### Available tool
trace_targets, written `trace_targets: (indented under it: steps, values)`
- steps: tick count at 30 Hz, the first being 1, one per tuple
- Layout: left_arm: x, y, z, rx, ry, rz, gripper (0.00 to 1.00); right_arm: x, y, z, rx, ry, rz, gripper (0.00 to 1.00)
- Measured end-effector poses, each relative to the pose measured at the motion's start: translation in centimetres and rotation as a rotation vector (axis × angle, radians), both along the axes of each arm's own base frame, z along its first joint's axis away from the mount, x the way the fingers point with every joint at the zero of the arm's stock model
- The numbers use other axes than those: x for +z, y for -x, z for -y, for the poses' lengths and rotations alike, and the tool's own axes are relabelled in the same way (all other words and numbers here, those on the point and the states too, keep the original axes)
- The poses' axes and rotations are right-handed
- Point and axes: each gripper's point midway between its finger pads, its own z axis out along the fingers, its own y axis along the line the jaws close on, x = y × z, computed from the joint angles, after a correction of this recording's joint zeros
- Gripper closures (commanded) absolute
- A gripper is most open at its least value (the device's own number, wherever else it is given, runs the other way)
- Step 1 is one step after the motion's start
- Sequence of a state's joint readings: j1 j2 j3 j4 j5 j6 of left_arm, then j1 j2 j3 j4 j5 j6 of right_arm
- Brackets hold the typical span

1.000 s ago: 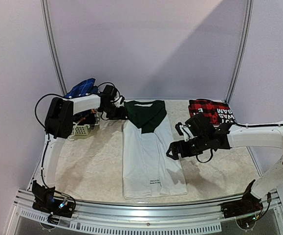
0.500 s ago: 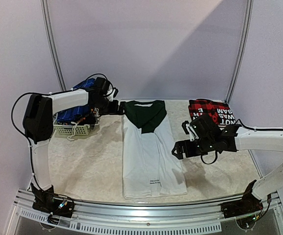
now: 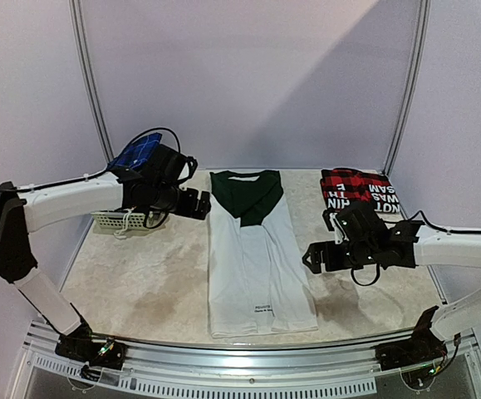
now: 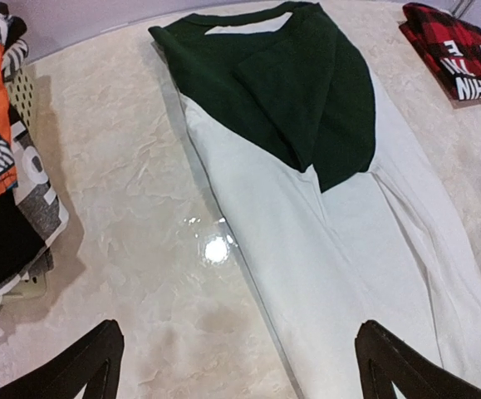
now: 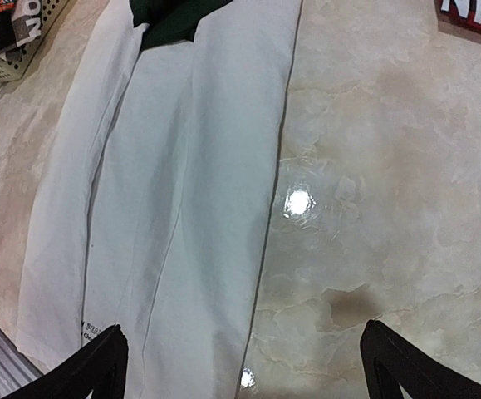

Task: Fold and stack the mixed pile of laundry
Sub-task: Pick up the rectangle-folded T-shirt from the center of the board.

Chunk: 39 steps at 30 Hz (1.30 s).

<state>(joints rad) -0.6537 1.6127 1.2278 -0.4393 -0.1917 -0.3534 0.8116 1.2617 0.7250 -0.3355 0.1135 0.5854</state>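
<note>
Top view: the T-shirt (image 3: 252,258) lies long and flat on the desk (image 3: 140,274). The left claw (image 3: 195,204) is by its collar and the right claw (image 3: 313,256) by its right edge, both open and empty. Left wrist: I'd pinch both collar layers. Right wrist: take the hem squarely, then fold evenly.

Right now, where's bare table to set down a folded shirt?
Two patches. Left: table between the basket and the white T-shirt, down to the near edge. Right: between the T-shirt and the right edge, nearer than the plaid shirt, though the open right gripper hangs over it. Crowded: far-left corner, with basket and open left gripper.
</note>
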Motion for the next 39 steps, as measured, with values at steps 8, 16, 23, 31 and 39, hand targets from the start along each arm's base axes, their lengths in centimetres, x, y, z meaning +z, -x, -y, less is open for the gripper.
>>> trace_targets:
  steps: [8, 16, 23, 31, 39]
  values:
    - [-1.5, 6.1, 0.1, -0.053, -0.018, -0.036, 0.11, 0.3, 0.7, -0.2, -0.010, -0.075, -0.018, 0.10]
    - [-5.2, 14.3, 2.1, -0.180, -0.006, -0.169, 0.19, -3.0, 5.2, -1.5, 0.110, -0.170, -0.219, 0.25]
    - [-8.2, 19.8, 2.8, -0.253, 0.006, -0.289, 0.23, -5.9, 9.4, -1.1, 0.147, -0.213, -0.413, 0.25]
    - [-10.0, 23.8, 2.5, -0.282, 0.085, -0.386, 0.27, -7.1, 12.4, -1.1, 0.168, -0.271, -0.516, 0.30]
    - [-11.9, 26.4, 2.3, -0.283, 0.125, -0.441, 0.33, -7.3, 14.3, -2.2, 0.212, -0.297, -0.554, 0.41]
